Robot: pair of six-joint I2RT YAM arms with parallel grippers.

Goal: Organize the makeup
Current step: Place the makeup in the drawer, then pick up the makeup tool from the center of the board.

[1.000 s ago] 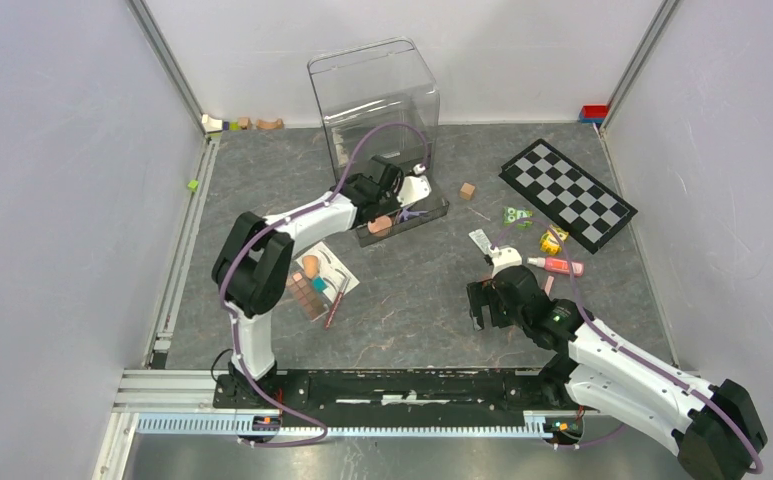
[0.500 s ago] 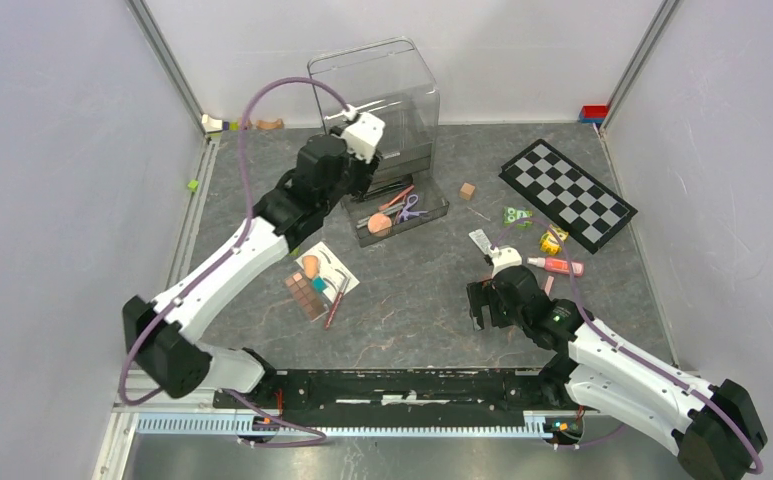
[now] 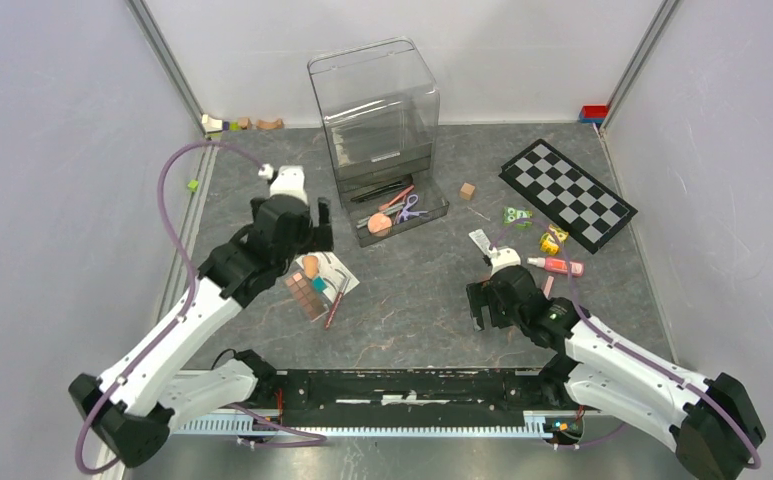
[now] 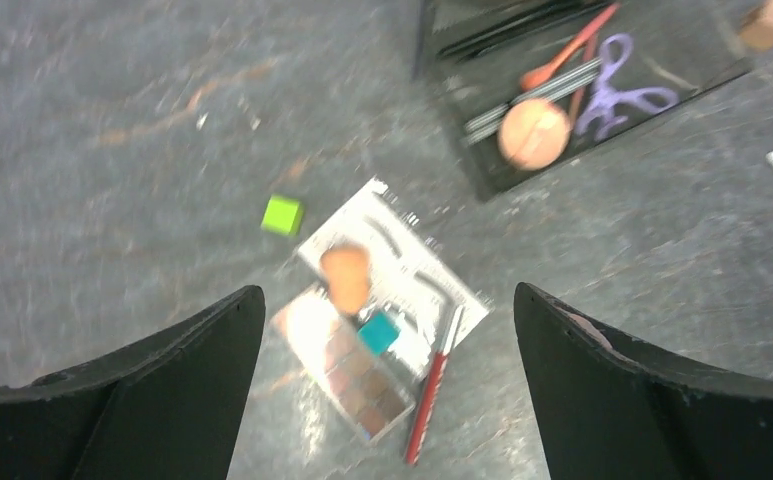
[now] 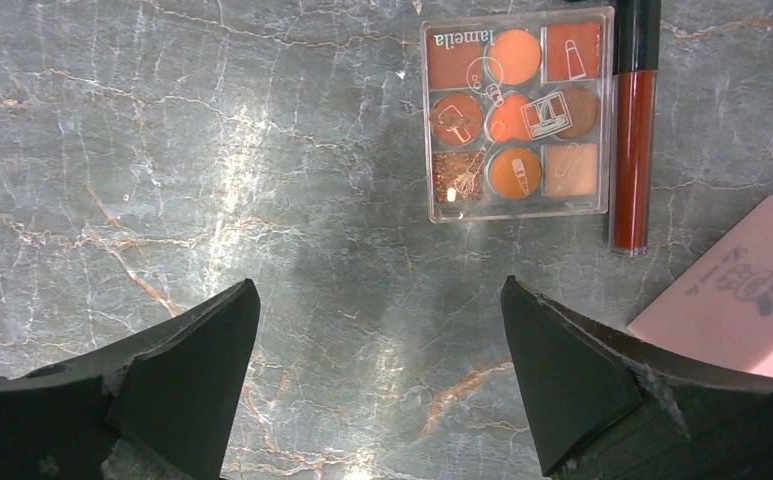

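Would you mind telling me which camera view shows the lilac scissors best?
The left wrist view: the lilac scissors appear large there, lying in the open drawer beside the peach sponge, though slightly blurred. The top external view shows them only as a tiny shape. The right wrist view does not show them.

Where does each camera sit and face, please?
Top external: above, behind the robot, facing down; left arm, right arm show.
Left wrist: above the left gripper, facing down at the eyebrow card; fingers show.
Right wrist: above the right gripper, facing down at a square palette; fingers show.
Top and left wrist share the card.
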